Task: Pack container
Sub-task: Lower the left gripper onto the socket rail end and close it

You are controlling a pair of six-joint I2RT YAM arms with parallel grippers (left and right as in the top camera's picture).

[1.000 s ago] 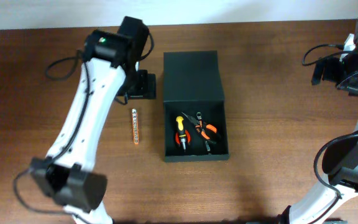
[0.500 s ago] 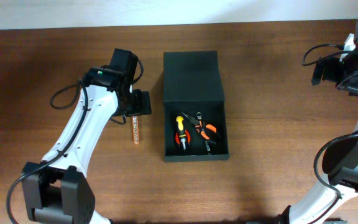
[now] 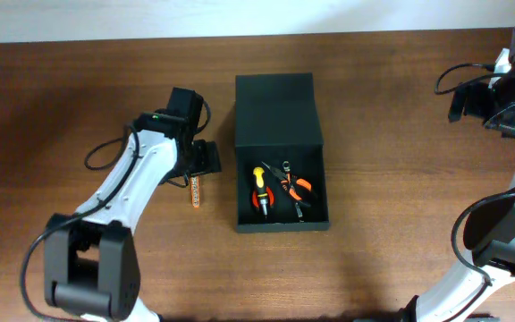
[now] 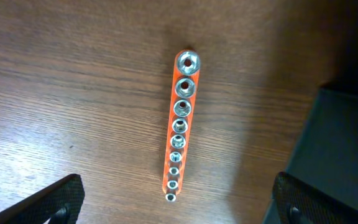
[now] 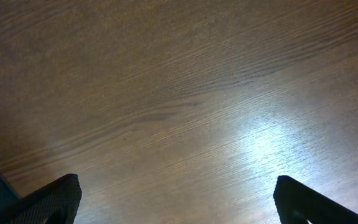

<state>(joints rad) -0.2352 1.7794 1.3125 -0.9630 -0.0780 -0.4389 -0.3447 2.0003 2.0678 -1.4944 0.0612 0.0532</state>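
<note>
Both wide, left fingers (image 4: 58, 200) over socket rail (image 4: 179, 124) beside container (image 3: 275, 107), right fingers (image 5: 55, 200) over table (image 5: 179, 93)

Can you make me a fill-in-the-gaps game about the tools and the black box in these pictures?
1. The strip of sockets on the table is coloured ____.
2. The screwdriver and the pliers lie ____ the black box.
3. The left gripper hangs over the strip with its jaws ____.

Missing words: orange; inside; open.
</note>
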